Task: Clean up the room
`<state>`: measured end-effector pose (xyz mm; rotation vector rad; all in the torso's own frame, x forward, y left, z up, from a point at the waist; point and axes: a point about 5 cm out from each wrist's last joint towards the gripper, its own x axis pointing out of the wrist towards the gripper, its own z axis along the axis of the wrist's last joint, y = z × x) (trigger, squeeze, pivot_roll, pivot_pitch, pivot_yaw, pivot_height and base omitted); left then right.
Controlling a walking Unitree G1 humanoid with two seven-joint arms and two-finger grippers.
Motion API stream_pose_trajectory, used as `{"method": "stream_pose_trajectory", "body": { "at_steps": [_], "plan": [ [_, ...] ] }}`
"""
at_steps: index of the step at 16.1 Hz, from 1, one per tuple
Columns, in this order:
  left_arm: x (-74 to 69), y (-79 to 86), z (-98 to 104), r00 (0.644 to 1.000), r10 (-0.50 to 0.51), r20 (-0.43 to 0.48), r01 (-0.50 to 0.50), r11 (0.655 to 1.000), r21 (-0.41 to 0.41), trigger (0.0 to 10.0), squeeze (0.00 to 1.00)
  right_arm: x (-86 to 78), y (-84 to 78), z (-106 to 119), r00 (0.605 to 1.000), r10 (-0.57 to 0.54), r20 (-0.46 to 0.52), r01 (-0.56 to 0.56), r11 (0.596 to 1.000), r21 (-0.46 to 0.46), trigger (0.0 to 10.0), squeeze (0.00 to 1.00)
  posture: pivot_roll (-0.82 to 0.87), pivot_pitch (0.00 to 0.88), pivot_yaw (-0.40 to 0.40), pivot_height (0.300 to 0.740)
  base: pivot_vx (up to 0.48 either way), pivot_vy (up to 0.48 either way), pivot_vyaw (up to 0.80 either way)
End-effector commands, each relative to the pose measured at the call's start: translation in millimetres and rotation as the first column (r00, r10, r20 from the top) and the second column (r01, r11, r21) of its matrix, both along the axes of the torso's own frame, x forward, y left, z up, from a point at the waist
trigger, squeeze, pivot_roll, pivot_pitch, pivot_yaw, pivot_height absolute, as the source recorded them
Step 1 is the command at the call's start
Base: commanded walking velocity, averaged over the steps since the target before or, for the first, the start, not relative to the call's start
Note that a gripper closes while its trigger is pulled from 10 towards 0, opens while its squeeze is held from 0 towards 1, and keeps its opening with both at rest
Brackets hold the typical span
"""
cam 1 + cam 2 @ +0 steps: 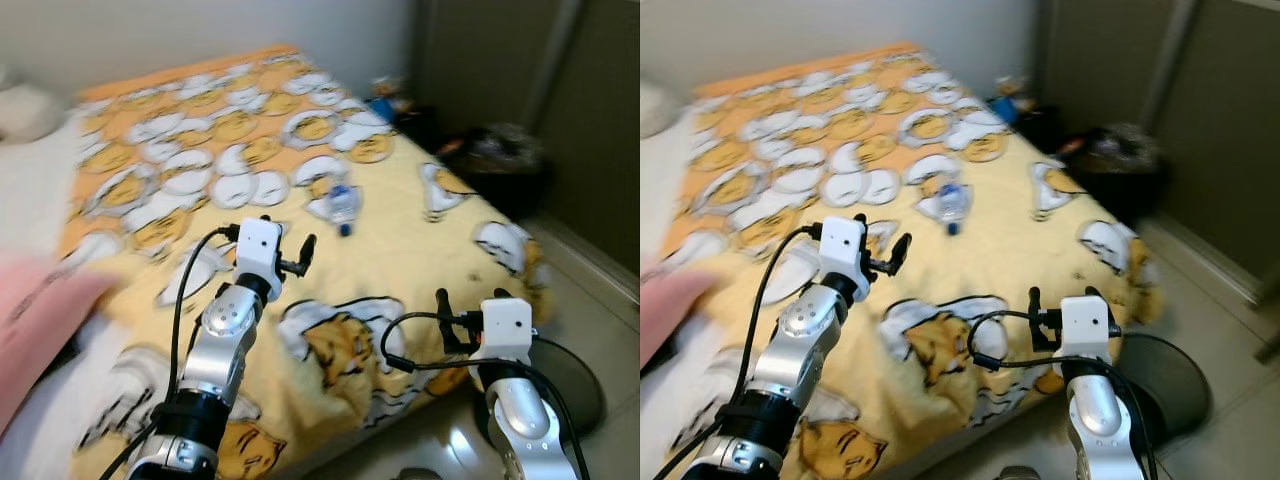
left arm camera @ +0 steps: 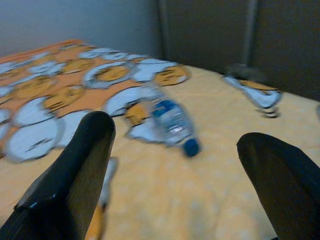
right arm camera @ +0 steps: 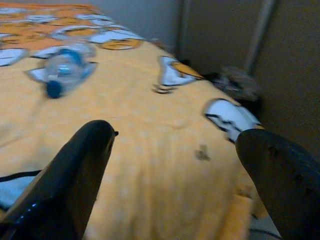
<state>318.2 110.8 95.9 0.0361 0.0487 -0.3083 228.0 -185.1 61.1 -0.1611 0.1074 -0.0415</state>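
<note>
Bottle: a clear plastic bottle (image 1: 343, 207) with a blue cap lies on its side on the bed (image 1: 420, 260), ahead of my left claw (image 1: 292, 256) and well apart from it, cap end nearest the claw.
Left claw: raised over the bed, both fingers (image 2: 75, 165) spread wide with nothing between them; in the left wrist view the bottle sits in the gap between them, a little off centre.
Right claw: my right claw (image 1: 468, 308) hangs past the bed's near corner, fingers also apart and empty; the bottle is far ahead of it and to its left.
Step in hand: I judge I am lining up to pick the bottle off the bed.
Doing it well: I would centre the bottle's body between the fingers and close across it, since it could roll on the soft cover.
Containers: a dark bin (image 1: 495, 160) with a crumpled liner stands on the floor beyond the right claw; contents blurred. A round dark object (image 1: 570, 375) sits just beside the right arm; I cannot tell what it is.
</note>
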Motion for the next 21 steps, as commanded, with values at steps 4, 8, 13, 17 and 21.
{"method": "stream_pose_trajectory", "body": {
  "at_steps": [4, 8, 13, 17, 21],
  "plan": [
    [-1.3, -2.2, 1.2, 1.0, -0.021, 0.001, 0.021, 1.0, -0.018, 10.0, 0.0, -2.1, 0.3, 2.0, 1.0, -0.005, 0.006, 0.005, 1.0, 0.006, 10.0, 0.0, -0.25, 0.0, 0.129, 0.725, 0.48, 0.0, 0.0],
    [-2.9, -3.3, 2.3, 1.0, -0.008, 0.003, 0.008, 0.999, -0.038, 10.0, 0.0, -1.4, -0.1, 2.7, 1.0, 0.0, 0.003, 0.0, 1.0, 0.005, 10.0, 0.0, -0.24, 0.0, 0.124, 0.725, 0.12, 0.0, 0.0],
    [-3.8, -1.7, 1.2, 1.0, 0.007, -0.013, -0.007, 0.999, -0.049, 10.0, 0.0, -1.7, -4.0, 3.4, 1.0, -0.014, 0.003, 0.014, 1.0, 0.007, 10.0, 0.0, -0.23, 0.0, 0.122, 0.725, 0.0, 0.0, 0.13],
    [-3.8, -5.2, 3.4, 1.0, -0.012, -0.011, 0.011, 0.998, -0.057, 10.0, 0.0, -0.9, -3.4, 2.9, 1.0, -0.016, -0.002, 0.016, 1.0, 0.001, 10.0, 0.0, -0.24, 0.0, 0.127, 0.725, 0.0, -0.339, 0.55],
    [-4.2, -6.5, 3.9, 1.0, -0.024, -0.013, 0.024, 0.998, -0.057, 10.0, 0.0, -2.0, -8.8, 2.4, 0.999, -0.049, -0.005, 0.049, 0.999, -0.006, 10.0, 0.0, -0.24, 0.0, 0.13, 0.73, 0.0, -0.431, 0.23]
  ]
}}
